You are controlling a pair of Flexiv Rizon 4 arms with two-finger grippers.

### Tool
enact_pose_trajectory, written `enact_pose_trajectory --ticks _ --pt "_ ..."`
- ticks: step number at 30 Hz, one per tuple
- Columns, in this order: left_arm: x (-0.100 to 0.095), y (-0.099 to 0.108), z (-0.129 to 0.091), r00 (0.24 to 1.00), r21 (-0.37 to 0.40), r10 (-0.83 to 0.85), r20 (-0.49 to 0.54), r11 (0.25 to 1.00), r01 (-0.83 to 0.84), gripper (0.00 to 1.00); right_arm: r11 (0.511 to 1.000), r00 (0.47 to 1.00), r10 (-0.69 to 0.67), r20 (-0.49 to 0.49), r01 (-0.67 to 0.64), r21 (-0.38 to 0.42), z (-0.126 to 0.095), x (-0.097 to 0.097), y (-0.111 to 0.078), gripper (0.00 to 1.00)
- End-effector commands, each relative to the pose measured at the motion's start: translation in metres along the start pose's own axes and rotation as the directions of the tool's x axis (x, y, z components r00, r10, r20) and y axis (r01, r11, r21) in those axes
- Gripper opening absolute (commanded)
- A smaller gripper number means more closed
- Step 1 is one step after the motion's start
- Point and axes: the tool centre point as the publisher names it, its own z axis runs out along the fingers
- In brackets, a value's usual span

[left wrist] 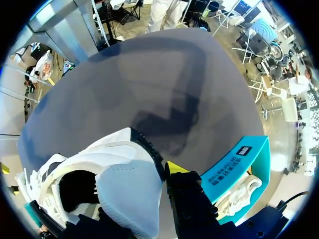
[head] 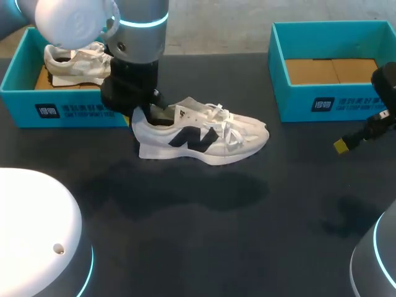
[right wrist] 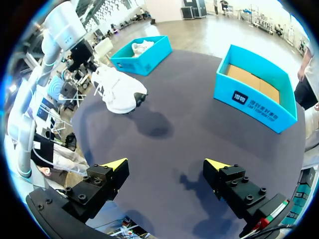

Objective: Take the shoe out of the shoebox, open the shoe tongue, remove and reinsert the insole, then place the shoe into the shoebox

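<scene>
Beside the left shoebox (head: 74, 112), left gripper (head: 147, 110) clamps the heel of the white, navy-marked shoe (head: 204, 139); right gripper (right wrist: 165, 164) gapes.

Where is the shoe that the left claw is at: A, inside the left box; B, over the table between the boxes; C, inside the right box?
B: the shoe hangs over the table between the left box and the right box, left claw at its heel.

The sneaker (head: 204, 136) hangs over the tabletop (head: 204, 241), heel in the left tool (head: 141, 110), before the left shoebox (head: 25, 104) holding another sneaker (head: 77, 65); the right shoebox (head: 297, 99) stands behind the right tool (right wrist: 167, 167).
</scene>
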Motion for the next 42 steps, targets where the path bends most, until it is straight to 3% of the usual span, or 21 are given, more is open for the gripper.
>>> enact_pose_trajectory --ticks 1,23,42 --pt "-0.001 0.0 0.007 1.0 -0.003 -0.001 0.01 1.0 0.001 0.0 1.0 1.0 0.001 0.001 -0.001 0.0 0.001 0.0 0.0 1.0" --pt "-0.034 -0.006 0.075 1.0 0.013 -0.015 0.006 1.0 0.015 0.0 1.0 1.0 0.001 0.001 -0.001 0.0 0.001 0.0 0.0 1.0" --pt "-0.036 0.002 0.124 0.999 0.039 -0.052 0.007 0.998 0.051 0.0 1.0 1.0 0.001 0.001 -0.001 0.0 0.001 0.0 0.0 1.0"
